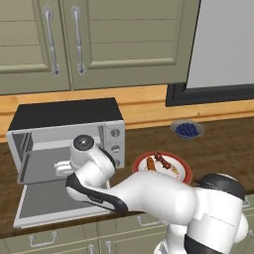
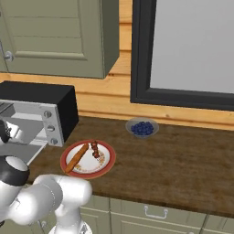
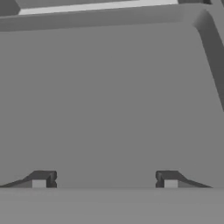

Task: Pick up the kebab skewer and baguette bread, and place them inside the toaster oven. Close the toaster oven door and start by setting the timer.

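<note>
Reaching into the boxy silver toaster oven (image 1: 64, 134) over its lowered glass-fronted door (image 1: 49, 201), the two-finger gripper (image 3: 105, 179) is hovering with jaws wide and empty. Both the golden baguette (image 2: 77, 157) and the short meat skewer (image 2: 95, 148) are lying on the red-rimmed plate (image 2: 108, 165) beside the oven, so neither pick appears begun; the arm is likely needing to swing over to the plate next.

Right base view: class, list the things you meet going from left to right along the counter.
toaster oven → baguette bread → kebab skewer → bowl of blue berries. The baguette and skewer lie together on one red-rimmed plate.
</note>
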Motion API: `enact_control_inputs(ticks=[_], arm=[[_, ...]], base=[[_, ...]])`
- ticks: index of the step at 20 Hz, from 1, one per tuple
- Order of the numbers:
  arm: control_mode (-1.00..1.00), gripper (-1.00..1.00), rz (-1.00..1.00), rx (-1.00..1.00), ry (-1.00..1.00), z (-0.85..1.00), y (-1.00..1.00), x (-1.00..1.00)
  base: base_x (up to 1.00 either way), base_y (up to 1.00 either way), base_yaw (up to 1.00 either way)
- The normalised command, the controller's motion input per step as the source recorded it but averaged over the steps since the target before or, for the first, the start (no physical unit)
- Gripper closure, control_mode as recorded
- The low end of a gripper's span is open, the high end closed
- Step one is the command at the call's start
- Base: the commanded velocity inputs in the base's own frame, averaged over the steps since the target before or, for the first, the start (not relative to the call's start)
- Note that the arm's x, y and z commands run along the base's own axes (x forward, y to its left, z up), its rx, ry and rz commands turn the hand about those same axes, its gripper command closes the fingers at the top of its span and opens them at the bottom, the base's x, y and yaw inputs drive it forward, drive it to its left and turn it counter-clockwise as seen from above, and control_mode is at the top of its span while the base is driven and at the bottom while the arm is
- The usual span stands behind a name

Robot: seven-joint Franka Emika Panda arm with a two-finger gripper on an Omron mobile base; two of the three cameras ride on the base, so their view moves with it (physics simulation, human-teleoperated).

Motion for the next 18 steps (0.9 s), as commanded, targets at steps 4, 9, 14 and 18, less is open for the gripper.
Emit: enact_control_inputs(ticks=[4,9,14,18], arm=[[-1.00,-1.00,0.00,0.00,0.00,0.46,0.00,-0.27],[-1.00,-1.00,-0.04,0.00,0.00,0.49,-0.26,-0.58],[-1.00,-1.00,-0.07,0.01,0.02,0.37,-0.88,-0.42],[-1.00,-1.00,-0.07,0.03,0.09,0.17,-1.00,-0.24]], base=[[0.00,0.00,0.00],[0.00,0.00,0.00],[0.00,0.00,0.00],[0.00,0.00,0.00]])
